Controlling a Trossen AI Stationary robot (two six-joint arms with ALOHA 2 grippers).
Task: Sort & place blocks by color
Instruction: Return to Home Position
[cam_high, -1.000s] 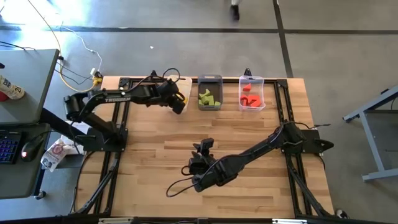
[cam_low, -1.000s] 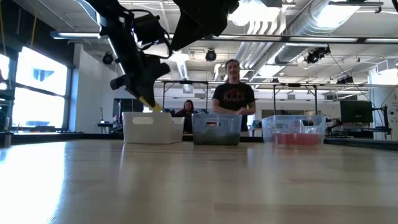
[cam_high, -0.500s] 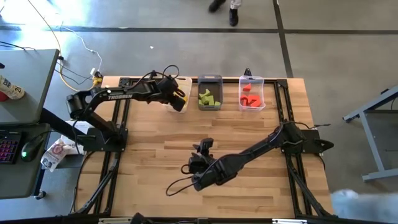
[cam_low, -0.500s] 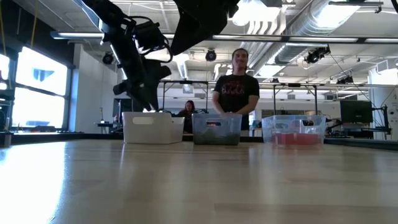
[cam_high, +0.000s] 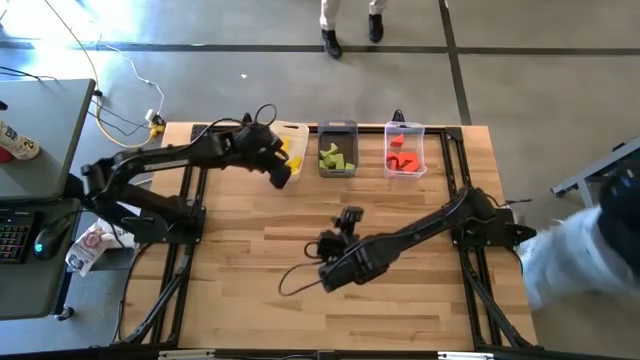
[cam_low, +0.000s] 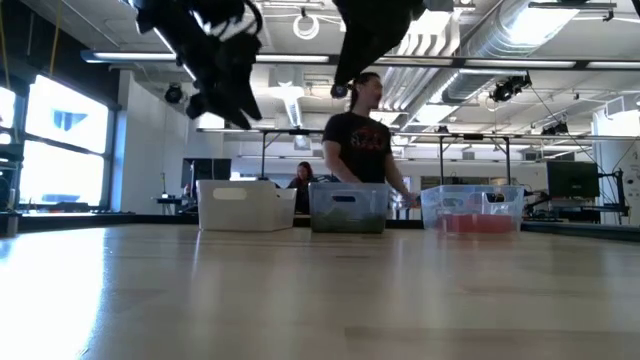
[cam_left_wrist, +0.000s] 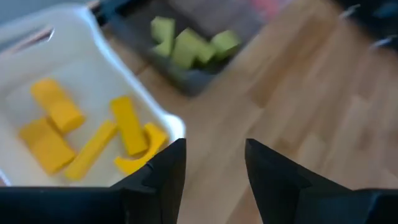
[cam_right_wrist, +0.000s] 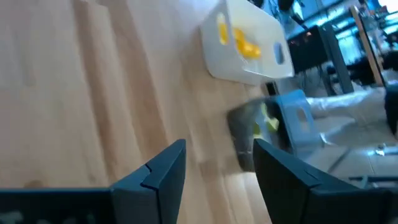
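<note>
Several yellow blocks (cam_left_wrist: 93, 137) lie in the white bin (cam_high: 298, 129) at the far edge. Beside it, green blocks (cam_high: 335, 157) fill the grey bin (cam_high: 337, 127) and red blocks (cam_high: 402, 158) the clear bin (cam_high: 388, 150). My left gripper (cam_high: 282, 176) hovers open above the table, just near of the white bin's near rim (cam_left_wrist: 168, 121), with nothing between its fingers. Over the table's middle, my right gripper (cam_high: 346, 222) is open and empty, pointing toward the bins.
The three bins stand in a row along the far edge, white (cam_low: 245, 205), grey (cam_low: 348, 208), clear (cam_low: 470, 210). Bare wood lies between them and the near edge. A person (cam_low: 358, 140) stands behind the table; another (cam_high: 580, 250) is at its right side.
My left gripper has let go of a yellow block, which no longer shows at its fingertips over the white bin. It has then risen and drawn back toward the near edge. My right gripper has shifted toward the table's right and far edges and has turned at the wrist.
</note>
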